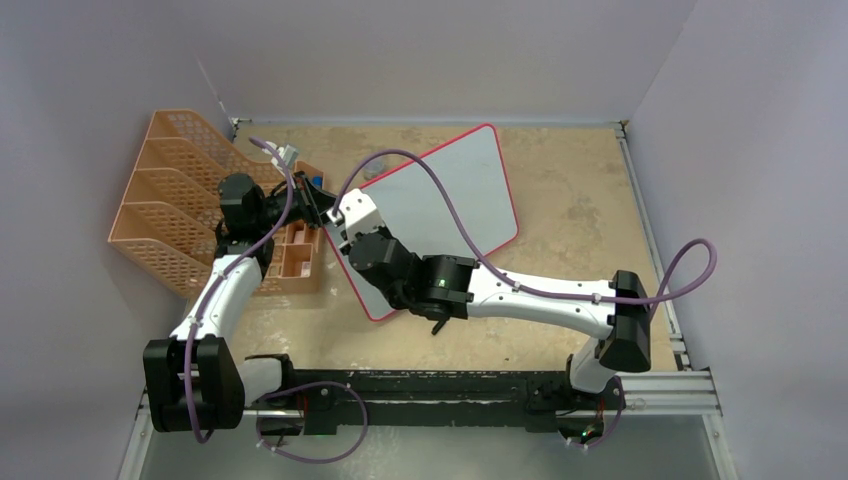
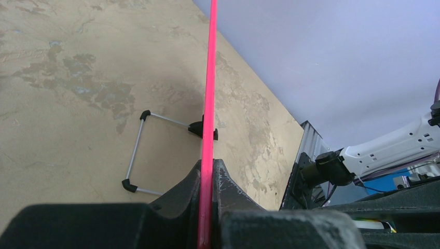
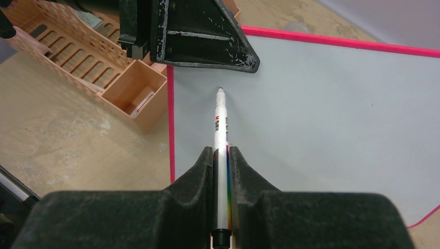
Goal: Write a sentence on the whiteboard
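The whiteboard is held tilted in the air, off its wire stand, over the middle of the tabletop, just beside the orange rack, and I can see no letters on its pale face, so the sentence looks not yet begun. The left jaws are pressed together on the board's red frame at its left edge and steady it from the rack side. The right jaws pinch a white marker around its barrel, tip forward. That tip sits near the board's upper left corner, right below a left finger; whether it actually touches the surface I cannot tell from here. The step in hand, I judge, is laying down the first stroke. To do it well, the pen should meet the board with light, even pressure, enough to leave ink but not enough to push the held board back or twist it in the left jaws. The strokes should run away from the left finger, toward the open board to the right, so the two arms do not collide. Starting this near the corner leaves room for two lines, provided the letters stay modest. The left grip should stay firm throughout, since any slip would smear or bend the line.
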`<state>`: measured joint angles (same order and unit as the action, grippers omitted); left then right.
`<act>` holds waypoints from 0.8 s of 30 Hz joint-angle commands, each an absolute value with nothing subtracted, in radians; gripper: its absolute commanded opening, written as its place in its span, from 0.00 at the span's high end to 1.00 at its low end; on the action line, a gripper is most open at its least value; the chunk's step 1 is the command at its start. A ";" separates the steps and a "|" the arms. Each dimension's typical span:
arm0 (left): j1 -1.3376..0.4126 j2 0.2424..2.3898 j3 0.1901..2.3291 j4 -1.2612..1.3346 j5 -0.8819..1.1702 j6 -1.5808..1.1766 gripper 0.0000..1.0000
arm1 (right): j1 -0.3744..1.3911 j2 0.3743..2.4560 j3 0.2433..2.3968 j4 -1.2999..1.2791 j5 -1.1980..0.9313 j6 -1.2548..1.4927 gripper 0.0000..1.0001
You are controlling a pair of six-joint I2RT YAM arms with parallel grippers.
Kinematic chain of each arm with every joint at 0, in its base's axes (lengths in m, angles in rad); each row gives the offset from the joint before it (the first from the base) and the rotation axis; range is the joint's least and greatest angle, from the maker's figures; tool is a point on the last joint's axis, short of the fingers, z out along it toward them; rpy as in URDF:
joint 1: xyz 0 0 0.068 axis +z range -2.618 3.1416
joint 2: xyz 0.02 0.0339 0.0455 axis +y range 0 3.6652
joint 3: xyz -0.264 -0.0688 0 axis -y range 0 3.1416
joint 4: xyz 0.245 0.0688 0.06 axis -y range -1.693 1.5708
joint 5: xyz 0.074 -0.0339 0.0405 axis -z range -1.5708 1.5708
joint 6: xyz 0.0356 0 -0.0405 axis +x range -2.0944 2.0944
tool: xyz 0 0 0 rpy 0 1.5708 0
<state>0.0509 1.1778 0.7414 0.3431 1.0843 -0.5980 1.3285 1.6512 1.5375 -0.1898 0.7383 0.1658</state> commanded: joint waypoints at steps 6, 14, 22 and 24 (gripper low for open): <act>0.041 1.180 0.738 0.370 1.097 -0.573 1.00 | 1.333 1.671 1.592 -0.166 0.772 0.152 1.00; 0.041 1.180 0.736 0.375 1.104 -0.576 1.00 | 1.333 1.688 1.603 -0.172 0.778 0.150 1.00; 0.040 1.179 0.736 0.379 1.109 -0.576 1.00 | 1.333 1.695 1.606 -0.165 0.777 0.143 1.00; 0.039 1.178 0.736 0.379 1.109 -0.576 1.00 | 1.333 1.696 1.606 -0.161 0.768 0.139 1.00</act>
